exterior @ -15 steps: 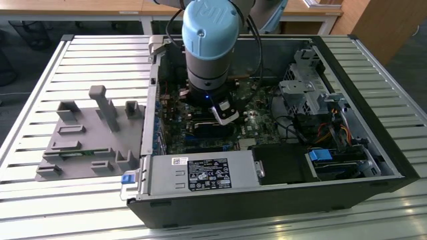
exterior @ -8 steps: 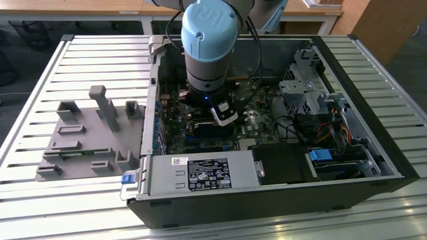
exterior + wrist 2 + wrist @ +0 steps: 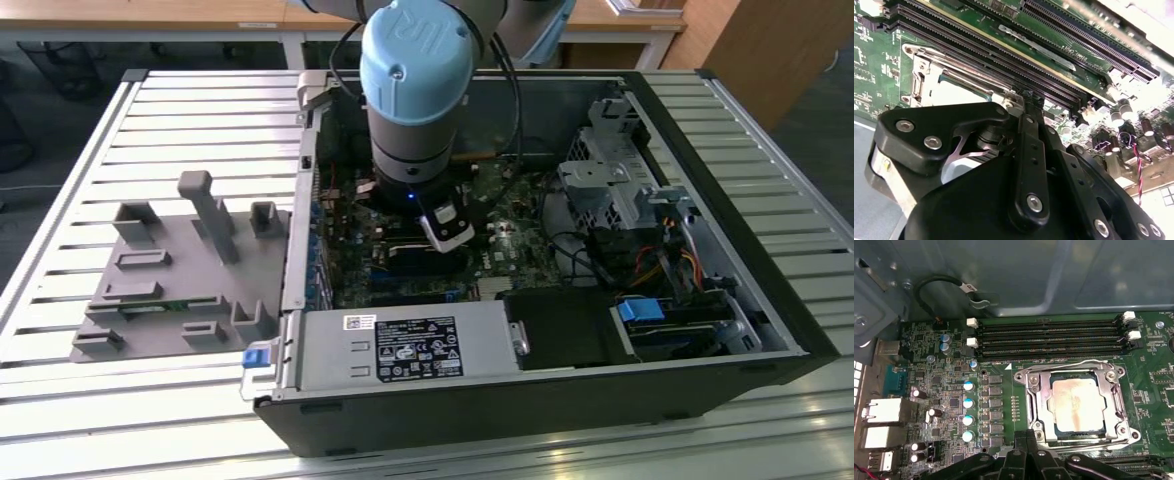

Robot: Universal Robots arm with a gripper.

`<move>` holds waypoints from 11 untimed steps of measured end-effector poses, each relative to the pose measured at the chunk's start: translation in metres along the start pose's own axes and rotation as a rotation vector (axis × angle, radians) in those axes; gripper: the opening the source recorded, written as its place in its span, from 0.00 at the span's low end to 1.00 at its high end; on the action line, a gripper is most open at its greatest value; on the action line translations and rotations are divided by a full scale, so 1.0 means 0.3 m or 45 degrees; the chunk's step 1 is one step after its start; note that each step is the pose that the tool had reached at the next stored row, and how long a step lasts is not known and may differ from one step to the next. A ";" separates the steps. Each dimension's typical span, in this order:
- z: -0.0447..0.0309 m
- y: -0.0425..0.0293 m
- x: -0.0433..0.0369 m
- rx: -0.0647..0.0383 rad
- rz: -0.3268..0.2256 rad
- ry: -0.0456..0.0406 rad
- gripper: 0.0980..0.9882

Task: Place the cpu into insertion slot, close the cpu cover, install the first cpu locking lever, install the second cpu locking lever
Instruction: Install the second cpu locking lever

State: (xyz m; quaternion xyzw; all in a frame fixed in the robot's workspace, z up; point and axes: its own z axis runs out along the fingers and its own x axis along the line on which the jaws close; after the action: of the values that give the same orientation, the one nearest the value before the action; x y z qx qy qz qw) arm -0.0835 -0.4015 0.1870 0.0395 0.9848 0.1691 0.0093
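Observation:
The cpu [image 3: 1077, 403], a square chip with a silvery-tan top, lies in the insertion slot [image 3: 1120, 429] on the green board. The shiny cpu cover [image 3: 1040, 399] lies flat over it, and the chip shows through its window. One thin wire locking lever [image 3: 1064, 365] runs along the socket side next to the memory slots. Another [image 3: 1094, 444] runs along the opposite side. My gripper [image 3: 1027, 436] is shut, its black fingertips touching or just above the socket corner at one end of that second lever. The second wrist view shows the gripper [image 3: 1024, 100] beside the cover [image 3: 924, 65]. In the exterior view the gripper [image 3: 434, 258] reaches down inside the case.
The open computer case [image 3: 767, 300] surrounds the board, with its power supply [image 3: 400, 345] in front and drive cage [image 3: 607, 185] at the exterior view's right. Long black memory slots [image 3: 1049, 337] and several capacitors [image 3: 968, 402] flank the socket. A grey fixture [image 3: 160, 285] sits outside on the slatted table.

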 end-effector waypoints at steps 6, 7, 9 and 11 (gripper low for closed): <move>-0.010 0.003 0.003 0.000 0.000 0.000 0.01; -0.011 0.004 0.003 0.000 0.000 0.000 0.01; -0.015 0.005 0.003 0.000 0.000 0.000 0.01; -0.021 0.007 0.003 0.000 0.000 0.000 0.01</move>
State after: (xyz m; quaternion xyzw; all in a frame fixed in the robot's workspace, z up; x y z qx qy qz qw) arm -0.0845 -0.4016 0.1936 0.0396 0.9848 0.1690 0.0093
